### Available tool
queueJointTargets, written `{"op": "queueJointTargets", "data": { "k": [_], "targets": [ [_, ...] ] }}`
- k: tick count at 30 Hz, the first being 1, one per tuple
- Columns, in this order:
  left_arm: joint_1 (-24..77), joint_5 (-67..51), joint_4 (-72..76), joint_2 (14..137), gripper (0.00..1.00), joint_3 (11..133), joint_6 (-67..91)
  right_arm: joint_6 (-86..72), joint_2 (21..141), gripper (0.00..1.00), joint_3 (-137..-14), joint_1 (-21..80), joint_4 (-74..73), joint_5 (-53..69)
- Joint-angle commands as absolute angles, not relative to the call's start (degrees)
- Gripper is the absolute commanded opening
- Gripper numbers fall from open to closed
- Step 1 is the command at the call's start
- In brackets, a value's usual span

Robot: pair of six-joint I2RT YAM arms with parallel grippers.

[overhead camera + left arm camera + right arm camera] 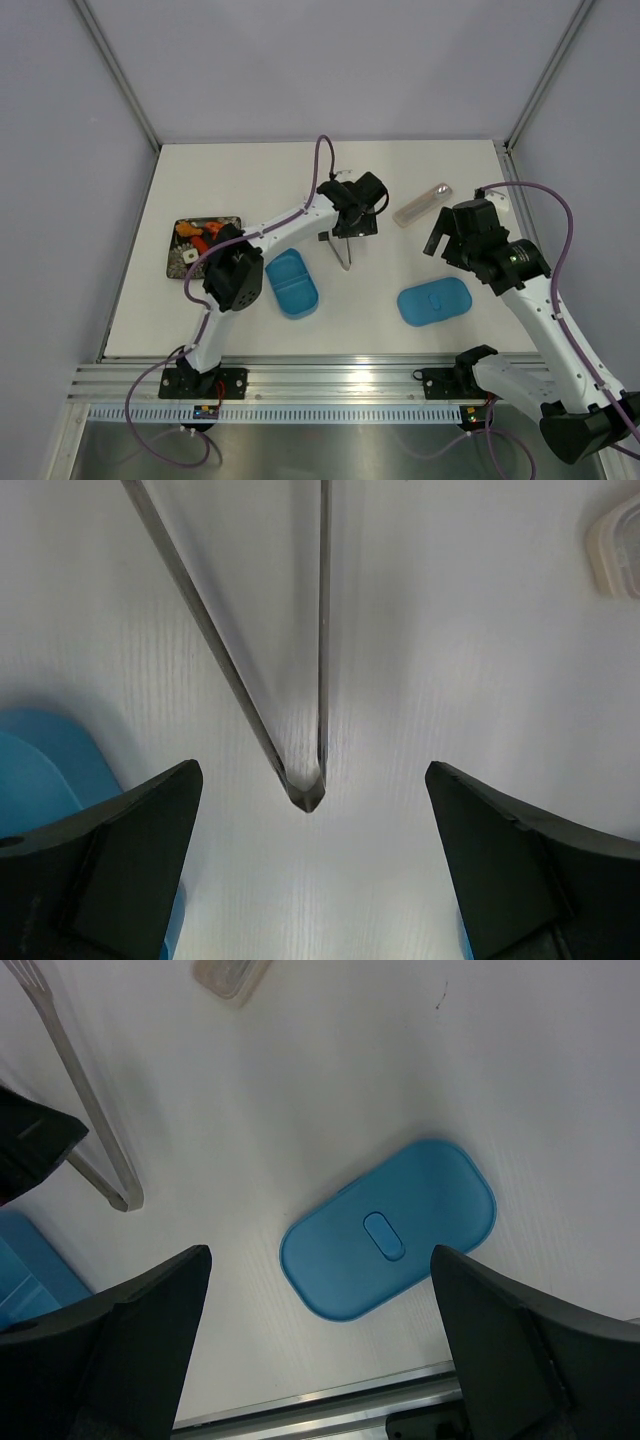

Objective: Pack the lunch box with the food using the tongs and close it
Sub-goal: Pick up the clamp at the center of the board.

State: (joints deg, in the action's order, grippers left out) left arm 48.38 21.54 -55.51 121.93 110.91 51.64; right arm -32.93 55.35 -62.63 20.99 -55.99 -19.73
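The silver tongs (344,252) lie on the white table, their joined end (305,798) toward the near edge. My left gripper (345,230) hovers over them, open; its fingers (130,850) stand wide on either side of the joined end, touching nothing. The blue lunch box (292,283) sits open left of the tongs, and its edge (40,780) shows in the left wrist view. The food (198,238), orange, red and pale pieces, lies on a dark plate (176,262) at the left. My right gripper (437,240) hangs open and empty above the table, beyond the blue lid (390,1230).
The flat blue lid (434,301) lies at the near right. A clear narrow container (423,204) rests at the back, right of the left gripper. Grey walls enclose the table and a metal rail (330,380) runs along its near edge.
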Motion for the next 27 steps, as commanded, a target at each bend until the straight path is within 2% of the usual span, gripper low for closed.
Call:
{"op": "queueJointTargets", "data": {
  "k": [1,5,27],
  "targets": [
    [48.34,25.31,-54.67,124.89,0.99,113.99,53.53,-33.14,54.05,1.00,-63.37,20.83,-56.69,-18.81],
    [48.60,28.03,-54.76,126.21,0.99,114.36,53.88,-33.05,54.05,1.00,-63.55,20.83,-57.30,-18.72],
    [44.74,25.93,-48.34,130.25,0.99,109.34,54.40,-31.55,57.21,0.99,-63.98,20.83,-56.78,-16.79]
  ]
}}
